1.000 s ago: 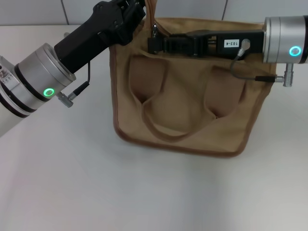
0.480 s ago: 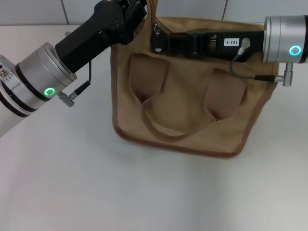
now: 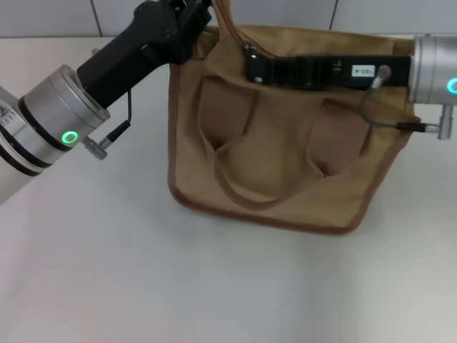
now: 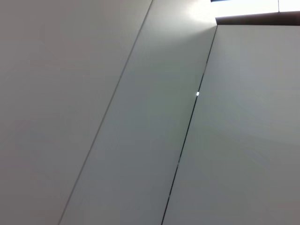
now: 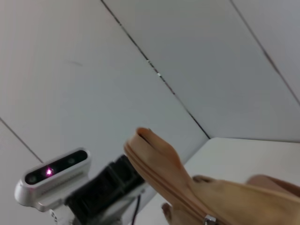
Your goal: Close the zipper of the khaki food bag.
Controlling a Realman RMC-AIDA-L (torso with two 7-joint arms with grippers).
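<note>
The khaki food bag (image 3: 271, 164) stands on the white table with its handle loop hanging down the front. My left gripper (image 3: 202, 18) is at the bag's far left top corner, shut on the fabric there; it also shows in the right wrist view (image 5: 123, 177). My right gripper (image 3: 251, 63) lies along the bag's top, shut on the small silver pull (image 3: 250, 50) left of the middle. In the right wrist view the tan zipper (image 5: 164, 183) runs from the raised bag end to the pull (image 5: 208, 219). The zip line under my right arm is hidden.
The white table (image 3: 143, 271) stretches in front of and to the left of the bag. A grey panelled wall (image 3: 285, 11) rises close behind it. The left wrist view shows only wall panels (image 4: 140, 117).
My right gripper has slid to the right along the bag's top, taking the silver pull with it. The left gripper has stayed at the bag's corner.
</note>
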